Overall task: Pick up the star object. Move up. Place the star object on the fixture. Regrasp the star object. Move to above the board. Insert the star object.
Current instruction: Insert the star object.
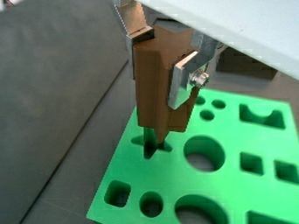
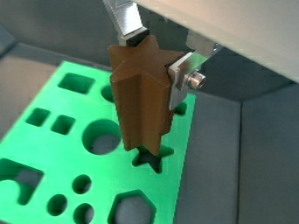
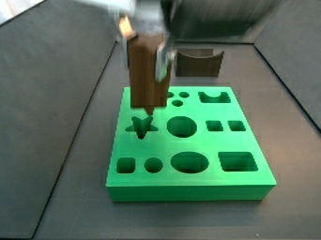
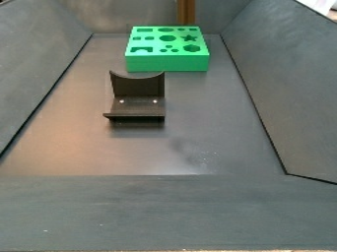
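My gripper (image 1: 162, 61) (image 2: 155, 59) (image 3: 141, 23) is shut on the star object (image 1: 158, 83) (image 2: 142, 101) (image 3: 146, 75), a tall reddish-brown star-section piece held upright by its upper end. It hangs over the green board (image 1: 239, 188) (image 2: 47, 149) (image 3: 189, 192). Its lower end sits just above the star-shaped hole (image 1: 149, 144) (image 2: 146, 157) (image 3: 141, 127) near the board's edge. The dark fixture (image 3: 198, 61) (image 4: 136, 95) stands apart from the board with nothing on it. In a side view the board (image 4: 168, 59) shows at the far end, with the star object's lower part in sight above it but no gripper.
The board carries several other holes: round ones (image 1: 204, 154), squares (image 1: 251, 162) and a hexagon (image 2: 131, 208). Dark sloping walls (image 3: 75, 103) (image 4: 46, 89) close in the grey floor (image 4: 171, 138) on both sides.
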